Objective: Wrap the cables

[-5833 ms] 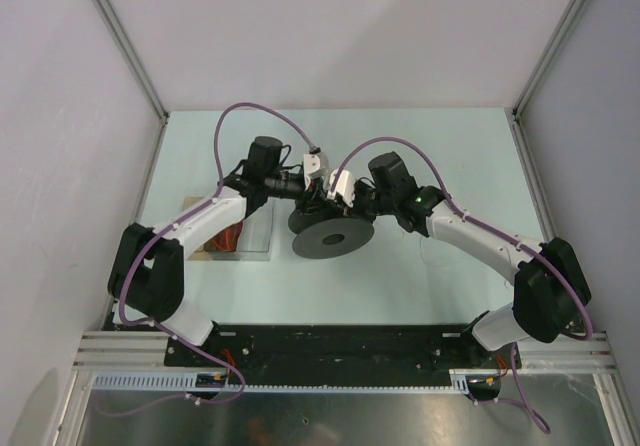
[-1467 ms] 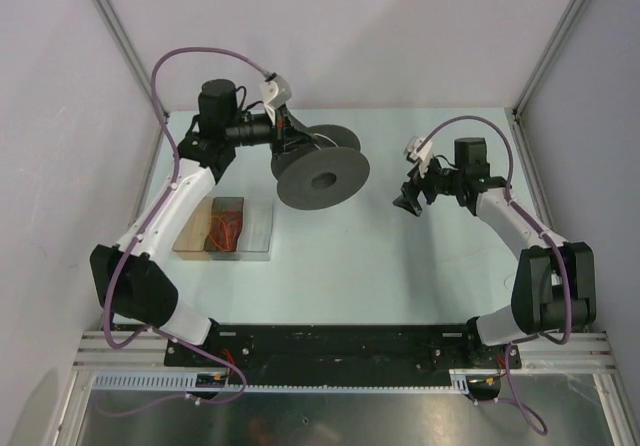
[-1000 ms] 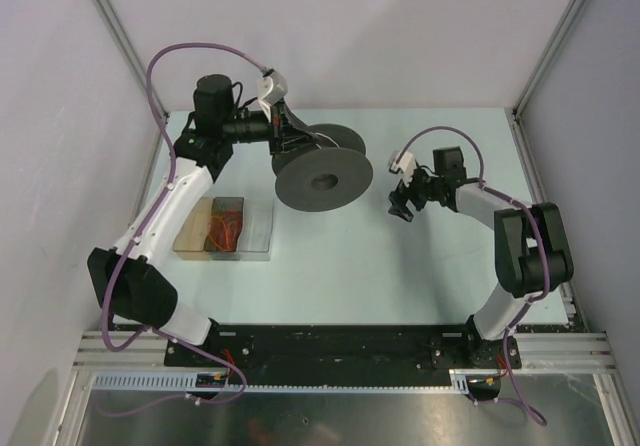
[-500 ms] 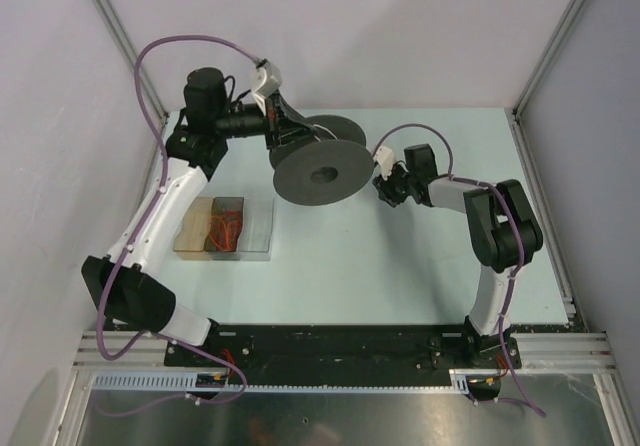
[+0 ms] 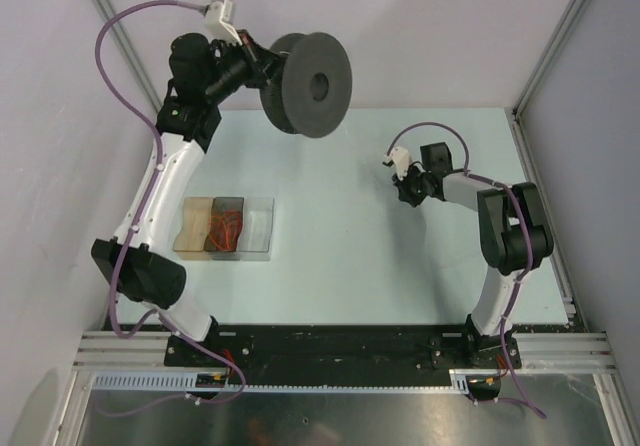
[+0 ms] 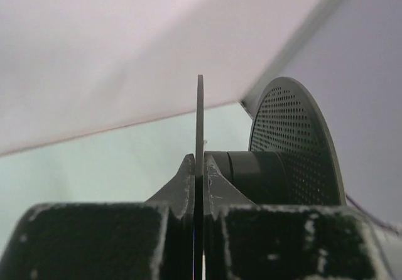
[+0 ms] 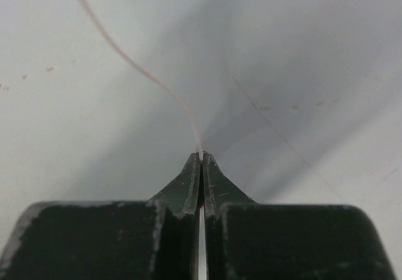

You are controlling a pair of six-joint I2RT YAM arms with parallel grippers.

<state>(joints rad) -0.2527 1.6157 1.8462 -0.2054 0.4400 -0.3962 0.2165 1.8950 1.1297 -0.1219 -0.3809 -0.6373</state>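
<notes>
High over the table's back left, my left gripper [image 5: 271, 67] holds up a black spool [image 5: 313, 84]. In the left wrist view that gripper [image 6: 200, 162] is shut on the thin edge of the spool's near flange [image 6: 200, 113], with the hub [image 6: 251, 174] and the perforated far flange [image 6: 295, 142] to the right of it. My right gripper [image 5: 405, 193] is low over the table at the right. Seen from the right wrist, this gripper [image 7: 201, 157] is shut on a very thin white cable [image 7: 129, 59] that runs up and to the left. The cable does not show in the top view.
A clear plastic tray [image 5: 258, 231] holding orange-red pieces sits on the table at the left. White walls with metal corner posts close the table in at the back and both sides. The purple hoses arch above both arms.
My left arm has lifted the spool up and back towards the rear wall. The right gripper has shut on the cable and drawn a little to the right, away from the spool.
</notes>
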